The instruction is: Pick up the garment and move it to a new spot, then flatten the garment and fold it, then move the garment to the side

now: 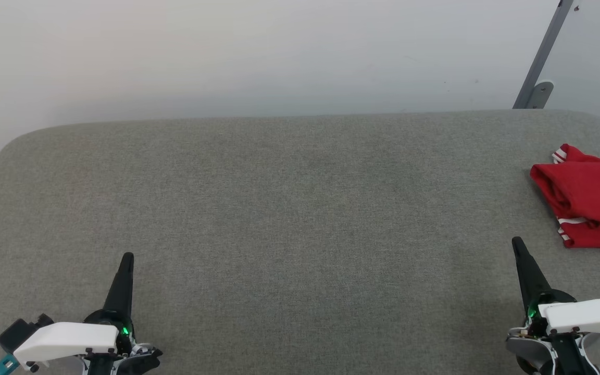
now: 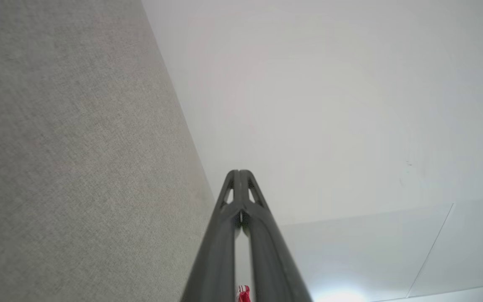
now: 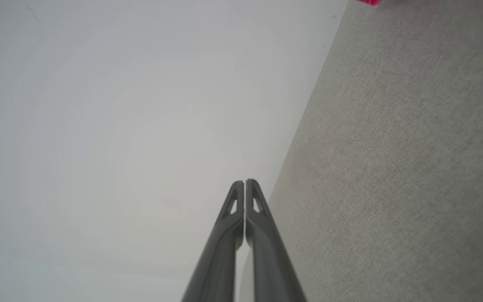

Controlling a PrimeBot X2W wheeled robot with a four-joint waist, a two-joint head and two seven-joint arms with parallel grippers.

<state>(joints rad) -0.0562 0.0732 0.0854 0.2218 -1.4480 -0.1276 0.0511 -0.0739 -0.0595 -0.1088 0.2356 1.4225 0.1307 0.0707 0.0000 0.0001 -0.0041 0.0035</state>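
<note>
The garment (image 1: 589, 198), a bright red T-shirt with red-and-white striped trim, lies folded at the far right of the grey table, cut off by the picture's right edge. A sliver of it (image 2: 243, 295) peeks between the left fingers in the left wrist view, and a red corner (image 3: 368, 2) shows at the top of the right wrist view. My left gripper (image 1: 127, 258) is at the lower left, shut and empty. Shut and empty too, my right gripper (image 1: 516, 242) sits at the lower right, just below and left of the garment without touching it.
The grey fabric-covered table (image 1: 279, 208) spans the whole view with rounded far corners. A pale wall rises behind it. A grey metal strut (image 1: 542, 57) with a bracket stands at the back right.
</note>
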